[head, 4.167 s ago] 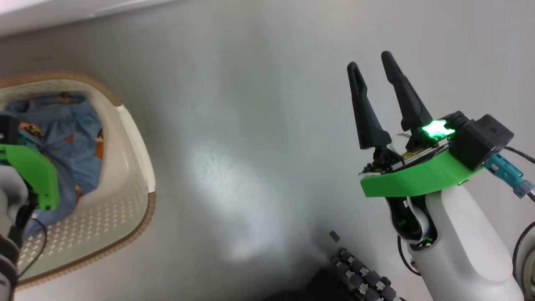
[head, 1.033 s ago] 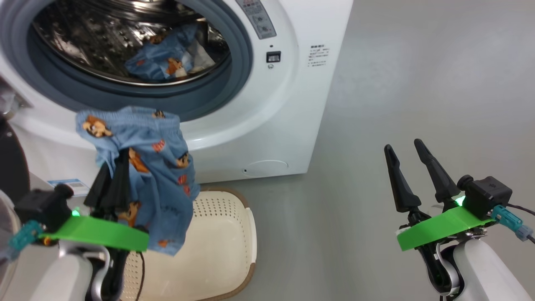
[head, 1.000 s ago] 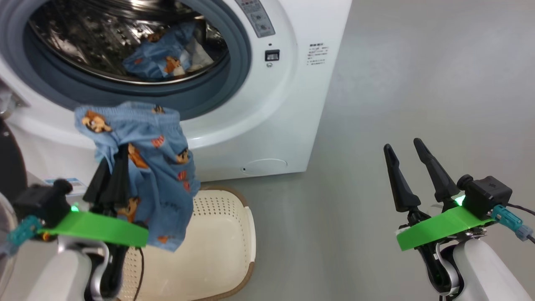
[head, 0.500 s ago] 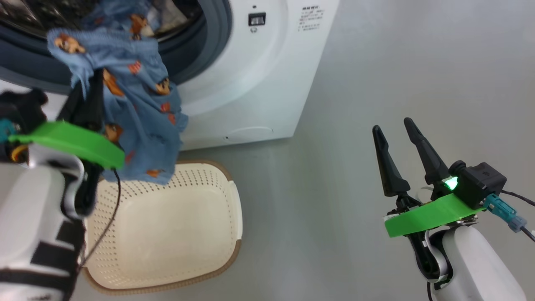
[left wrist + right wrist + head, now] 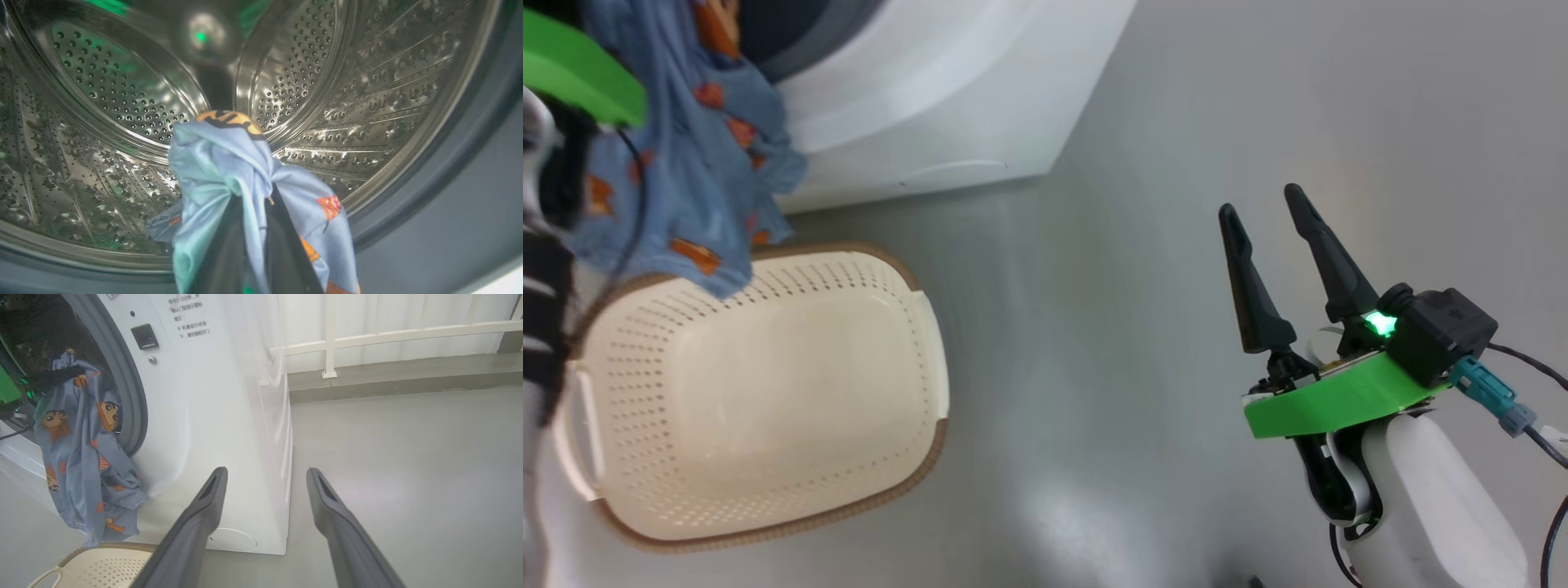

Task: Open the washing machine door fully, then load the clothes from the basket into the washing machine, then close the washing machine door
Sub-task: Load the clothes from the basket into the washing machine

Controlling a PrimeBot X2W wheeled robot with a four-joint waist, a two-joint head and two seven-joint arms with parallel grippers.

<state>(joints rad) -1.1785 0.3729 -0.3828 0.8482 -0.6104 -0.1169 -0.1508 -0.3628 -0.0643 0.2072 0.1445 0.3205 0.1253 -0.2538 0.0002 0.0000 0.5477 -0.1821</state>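
My left gripper (image 5: 251,200) is shut on a light-blue garment of the clothes (image 5: 220,155) printed with orange cartoon figures. It holds the garment at the mouth of the washing machine (image 5: 947,90), facing the perforated steel drum (image 5: 122,102). In the right wrist view the garment (image 5: 77,457) hangs from the opening over the grey gasket (image 5: 135,412). The cream basket (image 5: 849,510) stands on the floor below, with nothing lying in it. My right gripper (image 5: 1262,204) hovers open and holds nothing, to the right of the machine. The washing machine door is out of view.
Bare grey floor (image 5: 1094,327) stretches between the basket and my right arm. A white railing (image 5: 367,335) with a low grey kerb runs behind the machine on its right. A black cable trails from my left wrist above the basket.
The head camera has tilted up and then partly back down, shifting the whole picture. My left gripper has carried the garment up to the drum opening. The right gripper has stayed open and risen a little.
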